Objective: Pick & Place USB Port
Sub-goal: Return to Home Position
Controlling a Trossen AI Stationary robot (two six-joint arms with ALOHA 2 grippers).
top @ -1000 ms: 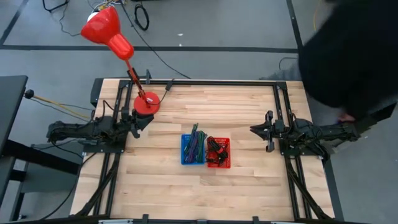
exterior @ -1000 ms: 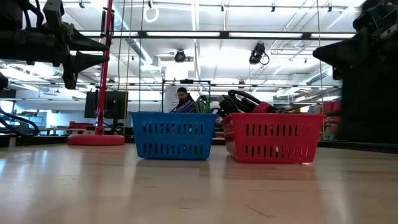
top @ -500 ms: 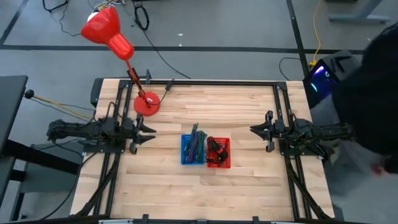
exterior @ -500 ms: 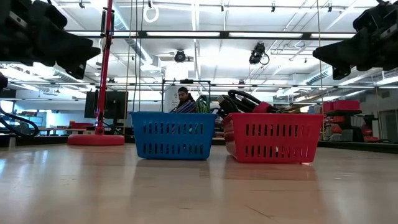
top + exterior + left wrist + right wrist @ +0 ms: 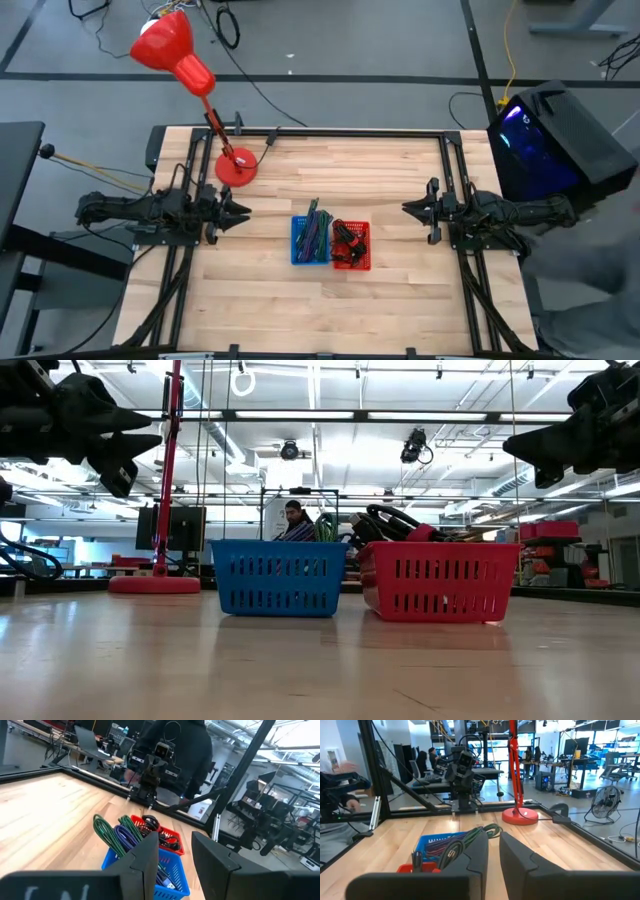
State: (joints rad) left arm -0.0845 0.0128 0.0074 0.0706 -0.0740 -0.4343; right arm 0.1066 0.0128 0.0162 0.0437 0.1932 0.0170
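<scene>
Charger cables (image 5: 313, 232), braided green and purple, lie bundled in the blue bin (image 5: 297, 245) at the middle of the wooden table (image 5: 300, 310). Their looped ends rise above the bin's rim and poke past its 12 o'clock edge. Just beside it, at its 3 o'clock side, stands the red bin (image 5: 366, 252), heaped with black cables (image 5: 347, 240).

The left gripper (image 5: 240, 212) hangs above the table's 9 o'clock side, well apart from the bins and pointing toward them. Its fingers are moderately spread and hold nothing. The right gripper (image 5: 407, 208) hangs at the 3 o'clock side, facing the left one. Its fingers are only a narrow slit apart, and it is also empty.

A red desk lamp (image 5: 236, 167) has its round base at about 10 o'clock on the table, just beyond the left gripper. In the low view, a person (image 5: 293, 518) shows far behind the blue bin.
</scene>
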